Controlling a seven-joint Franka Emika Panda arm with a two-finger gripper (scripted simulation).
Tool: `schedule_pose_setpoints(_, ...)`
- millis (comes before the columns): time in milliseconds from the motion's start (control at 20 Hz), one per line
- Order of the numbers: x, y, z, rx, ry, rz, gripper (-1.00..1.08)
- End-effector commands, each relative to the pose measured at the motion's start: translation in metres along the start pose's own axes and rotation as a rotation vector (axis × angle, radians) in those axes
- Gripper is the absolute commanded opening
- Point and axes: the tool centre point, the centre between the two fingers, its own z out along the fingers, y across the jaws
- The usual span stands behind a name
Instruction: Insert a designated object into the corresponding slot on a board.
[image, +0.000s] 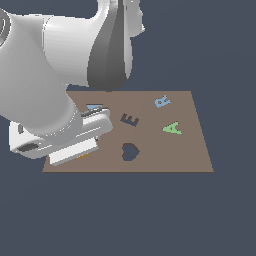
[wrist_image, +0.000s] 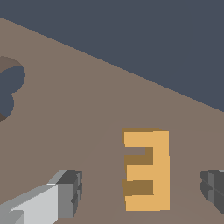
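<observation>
Looming over the exterior view's left half, the white Panda arm (image: 45, 95) hides much of the scene, its bulk covering the near left corner region of the brown board (image: 190, 150) and running out of frame at the top and left. That board lies flat on a dark slate bench (image: 150, 215), and its remaining surface shows a dark E-shaped slot (image: 129, 119) near the middle, a larger dark heart-shaped cutout (image: 130, 152) just in front of it, a light blue letter R (image: 162, 101) toward the far edge and a green letter A (image: 172, 128) on the exterior view's right. A small light blue shape (image: 94, 107) peeks out beside the wrist, too covered to identify. The orange E block (wrist_image: 146, 169) is almost wholly concealed in the exterior view, where only a sliver of orange shows under the hand; the wrist view shows it plainly, lying flat on the board between the two fingers (wrist_image: 142, 192), well apart from the slot. Its long axis, the spine, runs across the line between the fingers, and its three prongs point toward the lighter finger. The fingers stand spread wide, one on each side of the letter with clear board between each and the block, gripping nothing. Both are cut off by the frame's edge, one a pale grey bar with a dark pad, the other only a dark tip. Part of the heart cutout shows at the wrist view's margin.
</observation>
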Motion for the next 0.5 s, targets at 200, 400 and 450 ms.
schedule_pose_setpoints(200, 0.0035, 0.0057, 0.0033, -0.001, 0.001, -0.016, 1.00)
schedule_pose_setpoints(400, 0.0030, 0.0053, 0.0050, 0.000, 0.000, -0.014, 1.00)
schedule_pose_setpoints(450, 0.0031, 0.0054, 0.0070, 0.000, 0.000, -0.014, 1.00)
